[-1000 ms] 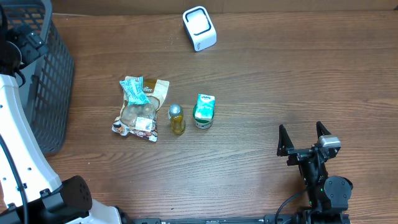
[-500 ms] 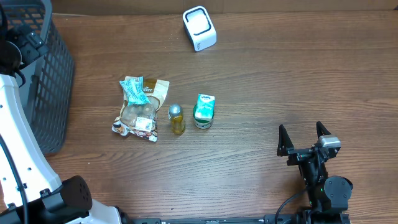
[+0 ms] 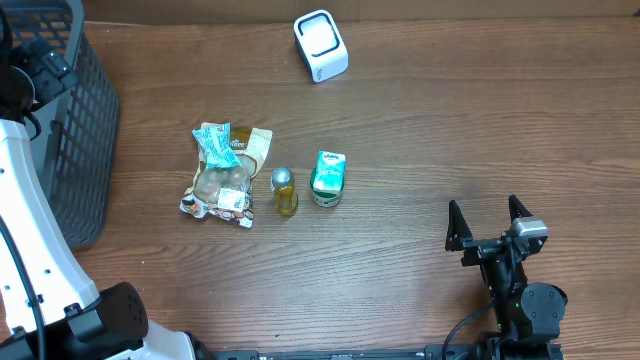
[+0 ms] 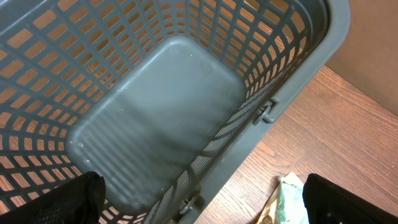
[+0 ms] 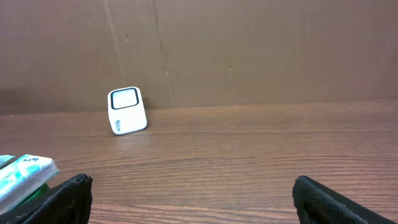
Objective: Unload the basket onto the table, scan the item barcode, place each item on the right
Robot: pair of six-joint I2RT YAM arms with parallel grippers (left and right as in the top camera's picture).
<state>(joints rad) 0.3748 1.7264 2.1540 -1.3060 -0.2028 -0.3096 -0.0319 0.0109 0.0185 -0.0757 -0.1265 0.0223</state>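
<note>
Quick look at the barcode rig from where I'm standing, using the white scanner [image 3: 320,45] as my anchor. It sits on the wooden table [image 3: 420,120] at the far side from the robot, its window tilted up, right in front of a brown cardboard wall [image 5: 249,50].

All the stuff to scan lies in a loose row on the robot's side of the scanner, well apart from it. The green and white carton [image 3: 327,178] is almost straight in line with the scanner. The little bottle [image 3: 284,190] of yellow liquid with a silver cap is a bit further to the scanner's left, and the clear snack bag [image 3: 225,185] further left again, with a teal packet [image 3: 217,146] lying on top of it. Nothing is being touched.

The right gripper [image 3: 484,205] hovers low, well off to the scanner's right and nearer the robot, fingers spread wide with nothing between them. Its wrist camera looks across the table at the scanner.

The left gripper [image 4: 202,190] is way off to the scanner's left, hanging over the dark plastic basket [image 4: 155,124], also spread wide and holding nothing, and the basket floor looks bare
</note>
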